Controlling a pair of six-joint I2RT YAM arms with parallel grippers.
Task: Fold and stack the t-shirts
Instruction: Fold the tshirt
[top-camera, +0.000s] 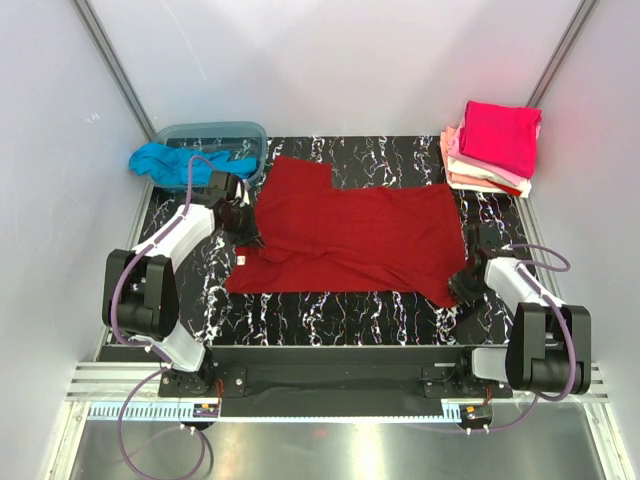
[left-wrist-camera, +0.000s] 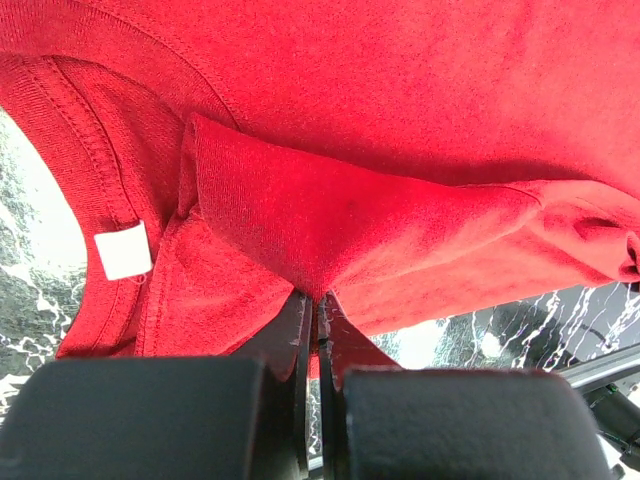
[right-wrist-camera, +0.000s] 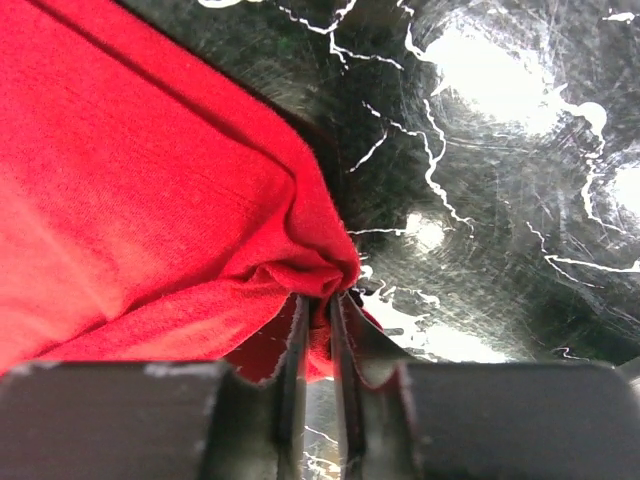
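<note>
Pinches unfolded dark red cloth t-shirt (top-camera: 350, 235) in left gripper (left-wrist-camera: 318, 300), right gripper (right-wrist-camera: 320, 300), with folded magenta-topped stack (top-camera: 492, 148) done at 1 o'clock.

Stack's lower shirts (top-camera: 482, 180) mostly hide under the magenta shirt (top-camera: 500, 135); turquoise shirt (top-camera: 160, 160) is half lost inside the tub (top-camera: 215, 133).

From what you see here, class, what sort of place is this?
Likely a robot lab cell for folding laundry: white walls around a marbled table, two arms bolted at its edge, a stack of shirts.
</note>
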